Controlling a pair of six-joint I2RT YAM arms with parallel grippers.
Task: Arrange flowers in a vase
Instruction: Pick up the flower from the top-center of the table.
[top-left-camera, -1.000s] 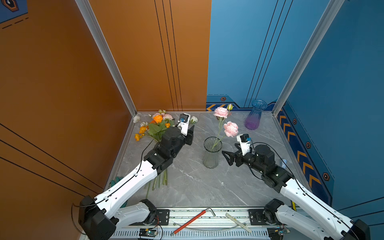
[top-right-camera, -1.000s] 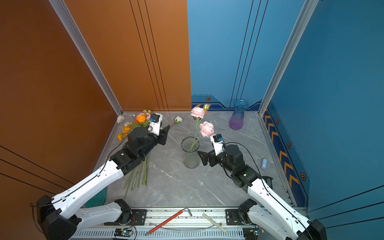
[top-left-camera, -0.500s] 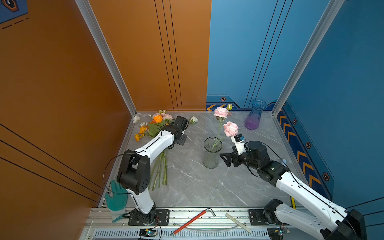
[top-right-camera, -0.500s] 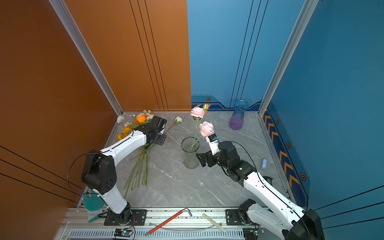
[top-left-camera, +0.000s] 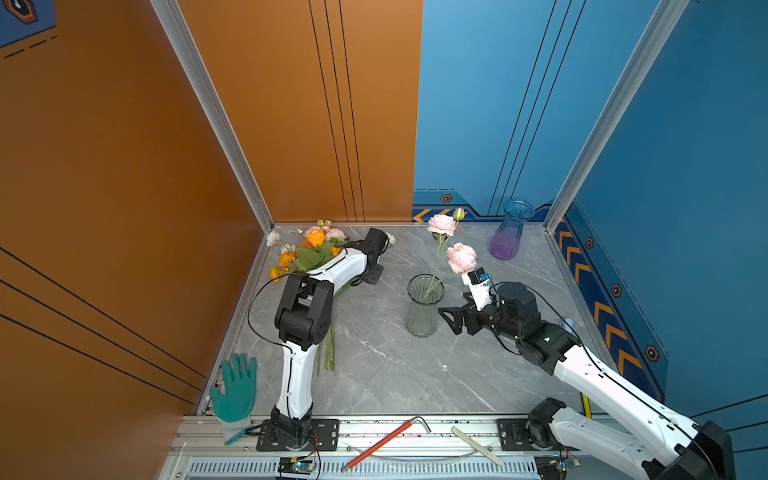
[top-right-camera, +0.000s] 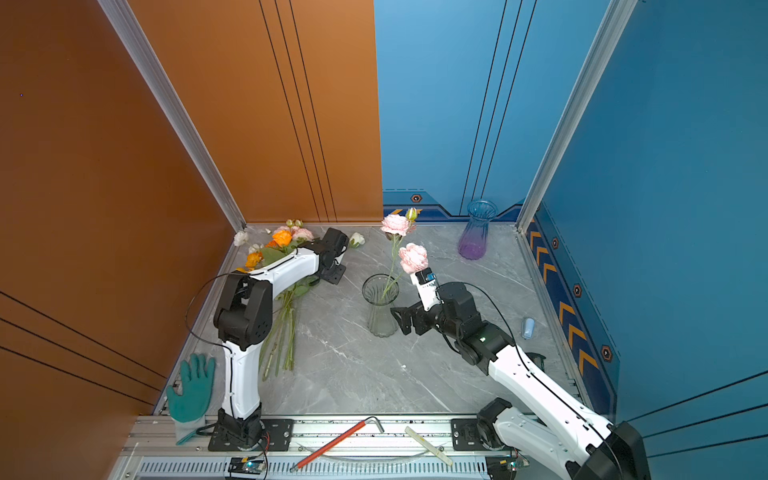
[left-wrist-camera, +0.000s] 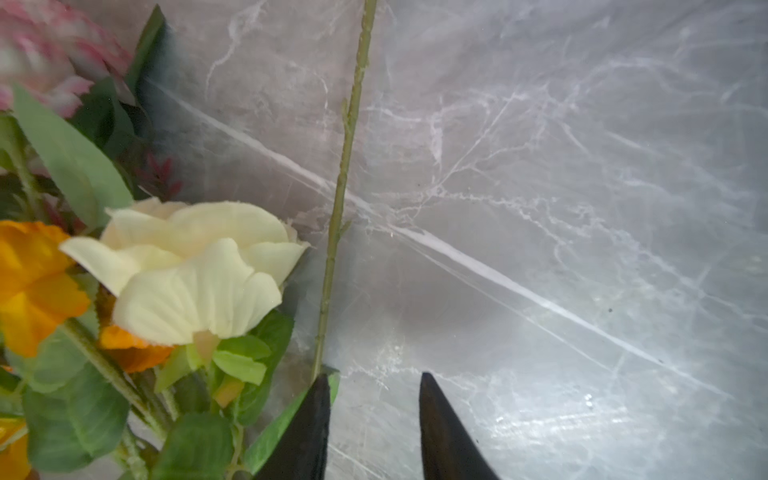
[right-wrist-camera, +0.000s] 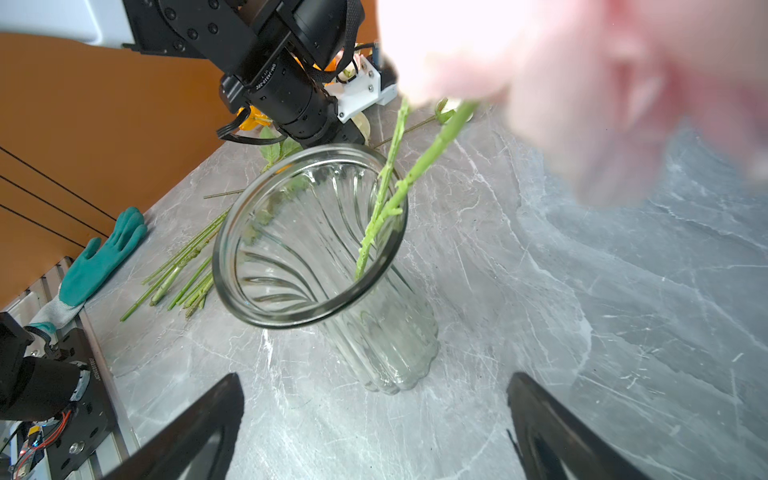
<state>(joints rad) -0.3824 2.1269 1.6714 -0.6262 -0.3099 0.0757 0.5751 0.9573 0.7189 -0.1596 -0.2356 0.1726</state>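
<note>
Flowers (top-left-camera: 316, 249) lie in a loose bunch in the back left corner of the surface (top-left-camera: 395, 374), blooms toward the orange wall (top-left-camera: 124, 187) and stems trailing toward the front. Two pink flowers (top-left-camera: 461, 257) already stand in the clear vase (top-left-camera: 424, 307) mid-surface, leaning on the rim nearest the right arm.

They look light, probably fabric and plastic. The petals are soft and would crush. The stems seem stiff, yet are thin enough to roll or slip between pads. Leaves in the bunch overlap, so lifting one flower may drag its neighbours. The best hold is likely on bare stem, away from bloom and leaf.

The left wrist view shows such a place. A single stem (left-wrist-camera: 340, 187) lies alone on bare surface just beside the cream bloom (left-wrist-camera: 187, 266), running down to the tip of one finger (left-wrist-camera: 311, 424). The left hand (left-wrist-camera: 372, 376) is narrow, with only surface showing in the gap and nothing gripped. The right hand (right-wrist-camera: 374, 378) is spread wide and empty, just beside the clear vase.

Room is tight at the corner, where walls hem the bunch on two sides. Open surface lies between the bunch and the clear vase. That vase is tall glass with leaning blooms, so a knock could tip it. A blue and purple vase (top-left-camera: 509, 232) stands well apart at the back right.
</note>
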